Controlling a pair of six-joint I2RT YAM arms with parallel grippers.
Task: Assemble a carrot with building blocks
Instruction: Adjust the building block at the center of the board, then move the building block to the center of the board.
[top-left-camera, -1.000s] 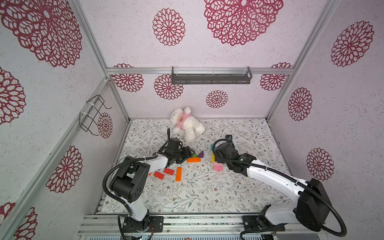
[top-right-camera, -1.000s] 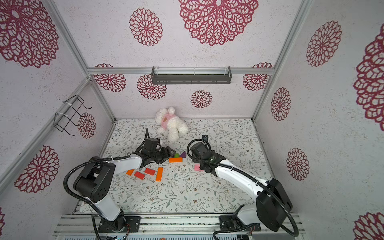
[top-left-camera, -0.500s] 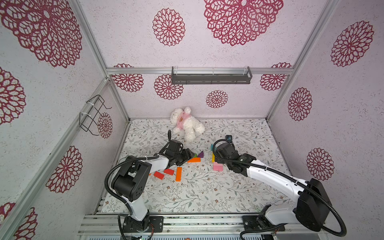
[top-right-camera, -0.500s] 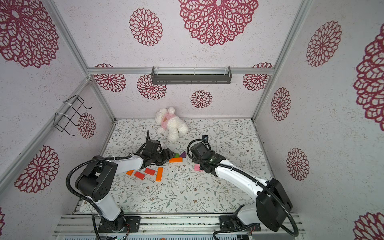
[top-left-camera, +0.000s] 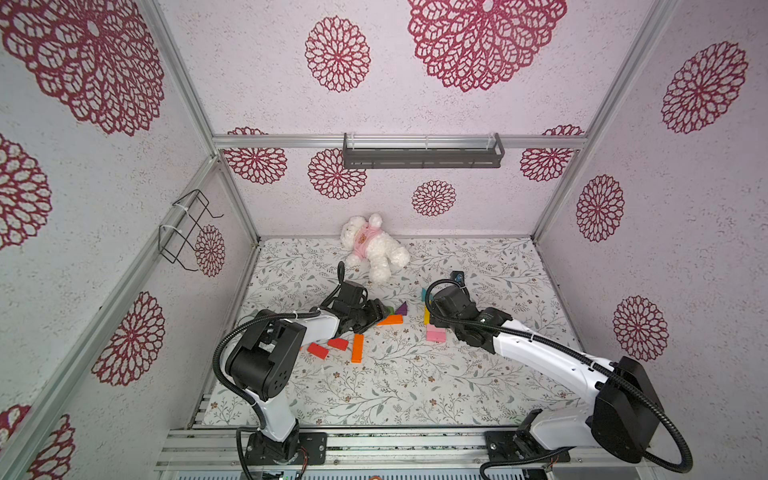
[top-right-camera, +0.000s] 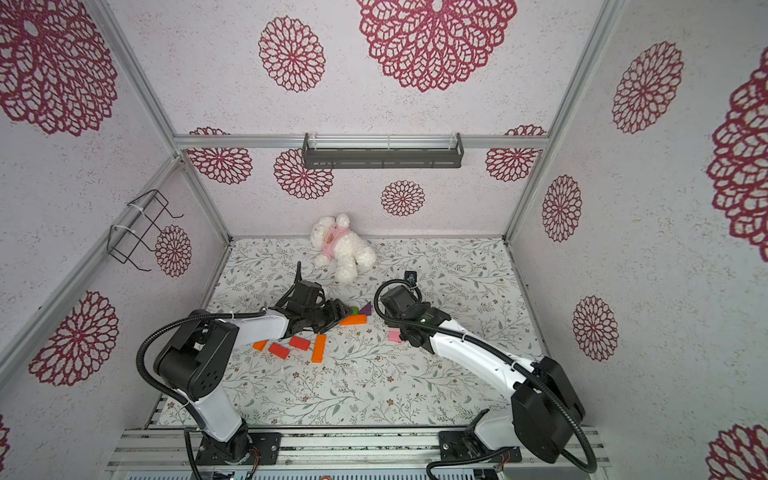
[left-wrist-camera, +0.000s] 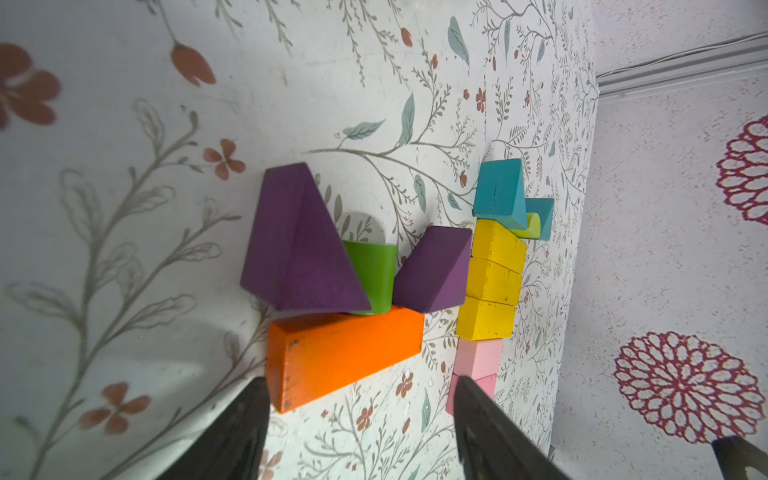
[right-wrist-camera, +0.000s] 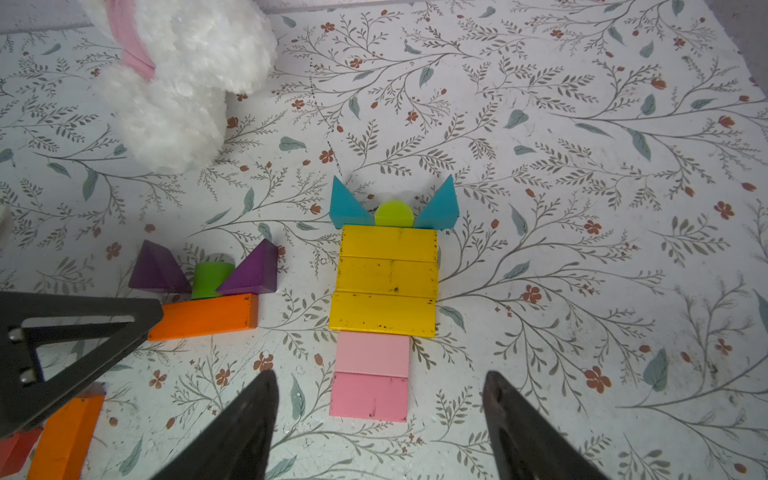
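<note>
Since a second ago my left gripper (left-wrist-camera: 359, 380) had come down a little toward the orange bar (left-wrist-camera: 345, 353); the bar itself had shifted slightly to the right. At the left of the bench (top-left-camera: 395, 386), two red blocks (top-left-camera: 318, 350) lay flat, just beside a second orange bar (top-left-camera: 357, 348). My left gripper stood with its jaws apart and held nothing. One end of the orange bar lay between the tips, close to one finger, and I could not tell if it touched. On the far long side of this bar stood a green cylinder (left-wrist-camera: 372, 274) between two purple triangles (left-wrist-camera: 295, 245), all against the bar. To the right, apart from this group, lay one figure: two teal triangles (right-wrist-camera: 347, 208) with a lime cylinder (right-wrist-camera: 394, 214) between them, then three yellow bars (right-wrist-camera: 388, 276) side by side, then two pink blocks (right-wrist-camera: 372, 376) in line. My right gripper (right-wrist-camera: 380, 374) hovered at the pink end, jaws wide apart and empty, with the last pink block between the tips and not touching them.
</note>
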